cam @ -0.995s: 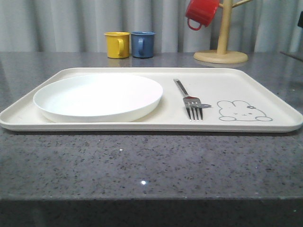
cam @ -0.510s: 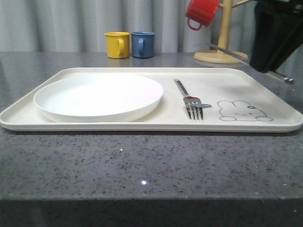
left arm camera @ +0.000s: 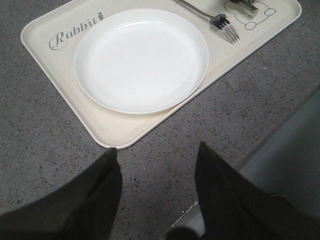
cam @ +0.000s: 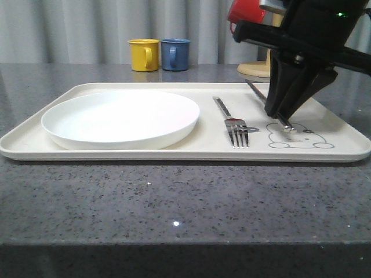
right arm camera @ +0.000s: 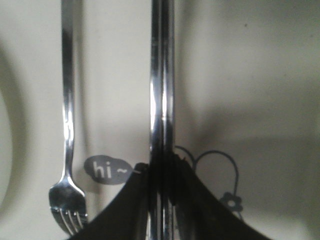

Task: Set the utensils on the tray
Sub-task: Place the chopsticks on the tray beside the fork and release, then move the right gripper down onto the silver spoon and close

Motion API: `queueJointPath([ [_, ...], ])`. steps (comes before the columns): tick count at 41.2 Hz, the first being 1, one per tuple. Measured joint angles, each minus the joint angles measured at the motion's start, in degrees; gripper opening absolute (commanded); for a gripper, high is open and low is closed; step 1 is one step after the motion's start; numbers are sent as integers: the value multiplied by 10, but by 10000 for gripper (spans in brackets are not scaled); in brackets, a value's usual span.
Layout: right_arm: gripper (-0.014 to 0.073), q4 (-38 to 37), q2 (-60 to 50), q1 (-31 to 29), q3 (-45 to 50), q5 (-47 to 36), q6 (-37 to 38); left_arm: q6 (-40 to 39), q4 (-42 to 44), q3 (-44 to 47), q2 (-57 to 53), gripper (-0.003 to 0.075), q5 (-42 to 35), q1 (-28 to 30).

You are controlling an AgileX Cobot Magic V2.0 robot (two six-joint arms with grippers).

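Observation:
The cream tray (cam: 324,98) lies on the grey counter, with a silver fork (cam: 232,124) resting on it right of the plate. My right gripper (cam: 284,119) hangs over the tray's rabbit drawing, shut on a pair of silver chopsticks (cam: 255,91). They slope down toward the front, and I cannot tell whether their low end touches the tray. In the right wrist view the chopsticks (right arm camera: 161,75) run straight out from the gripper (right arm camera: 161,170), parallel to the fork (right arm camera: 67,100). My left gripper (left arm camera: 157,155) is open over bare counter just off a tray corner (left arm camera: 115,127).
A round white plate (cam: 120,117) fills the tray's left half. Behind the tray stand a yellow mug (cam: 143,54) and a blue mug (cam: 175,54). A red mug (cam: 246,11) hangs on a wooden mug tree (cam: 261,69) at the back right.
My right arm has come in from the right with the chopsticks and dropped left and down over the rabbit drawing. The fork and plate have not moved.

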Motion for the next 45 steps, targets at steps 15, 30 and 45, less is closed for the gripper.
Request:
queueJointPath([
  [15, 258, 4, 12, 1, 0, -3, 0, 0, 0, 0, 0, 338, 0, 0],
  [30, 258, -94, -91, -11, 0, 37, -49, 0, 0, 0, 0, 338, 0, 0],
  [45, 258, -152, -149, -221, 0, 98, -162, 0, 0, 0, 0, 338, 0, 0],
])
